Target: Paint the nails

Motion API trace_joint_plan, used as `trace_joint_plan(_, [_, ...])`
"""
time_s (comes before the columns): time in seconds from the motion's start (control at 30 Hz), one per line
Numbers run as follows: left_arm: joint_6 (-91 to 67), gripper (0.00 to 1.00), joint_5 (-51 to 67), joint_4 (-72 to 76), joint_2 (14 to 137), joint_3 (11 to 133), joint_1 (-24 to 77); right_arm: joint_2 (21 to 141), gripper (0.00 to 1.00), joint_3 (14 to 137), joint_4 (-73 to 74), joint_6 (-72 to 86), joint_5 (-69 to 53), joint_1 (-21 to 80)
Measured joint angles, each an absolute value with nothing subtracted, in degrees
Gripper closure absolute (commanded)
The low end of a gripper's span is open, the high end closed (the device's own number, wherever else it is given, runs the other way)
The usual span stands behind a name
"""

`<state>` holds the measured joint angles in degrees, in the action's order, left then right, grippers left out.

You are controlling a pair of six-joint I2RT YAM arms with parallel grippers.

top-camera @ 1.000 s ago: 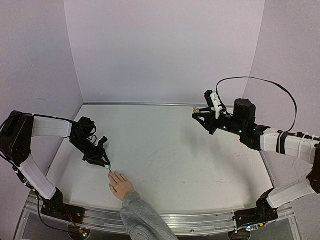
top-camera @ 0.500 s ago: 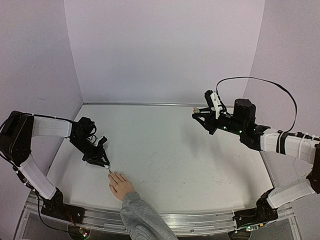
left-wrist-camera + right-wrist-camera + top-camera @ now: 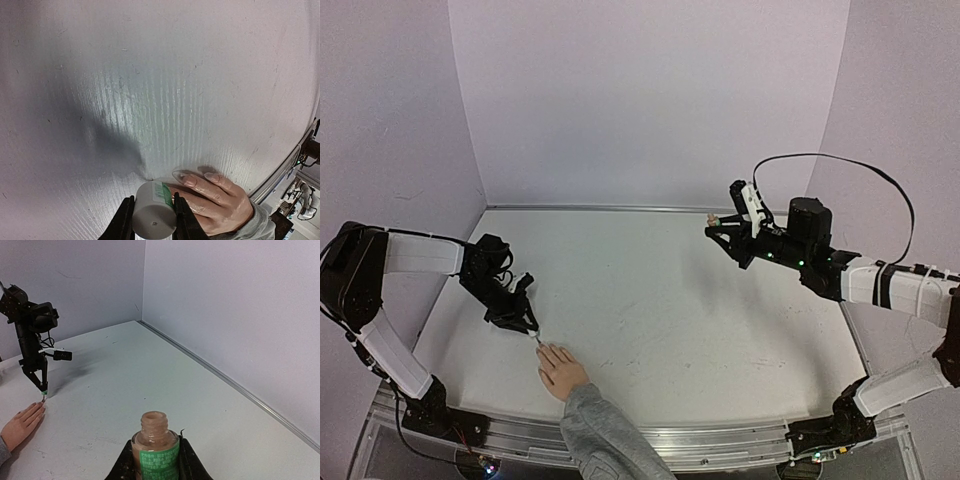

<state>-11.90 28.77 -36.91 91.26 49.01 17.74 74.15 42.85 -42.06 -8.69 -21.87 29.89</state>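
Nails (image 3: 192,180) sit just ahead of the left gripper (image 3: 153,220), closed on the brush cap (image 3: 151,224); the right gripper (image 3: 154,465), well apart, grips the bottle (image 3: 155,442).

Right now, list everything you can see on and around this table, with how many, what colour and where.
hand: one, flesh-coloured, flat on the table near the front edge, left of centre
nails: at least two showing, pale, at the fingertips
sleeve: one, grey knit, running off the front edge
bottle: one, open, tan with a green label, held above the far right of the table
whitish cylinder: one, green label, right at the fingertips
table: one, white
walls: pale lilac, on three sides
cable: one, black, looping over the right arm
left gripper: black, shut on the whitish cylinder
right gripper: black, shut on the bottle
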Motion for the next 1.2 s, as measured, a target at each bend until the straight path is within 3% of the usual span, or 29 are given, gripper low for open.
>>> trace_joint_plan(1.2, [-11.4, 1.00, 28.3, -36.4, 92.1, 49.8, 17.4, 74.1, 1.00, 42.9, -42.0, -8.5, -21.9, 29.5])
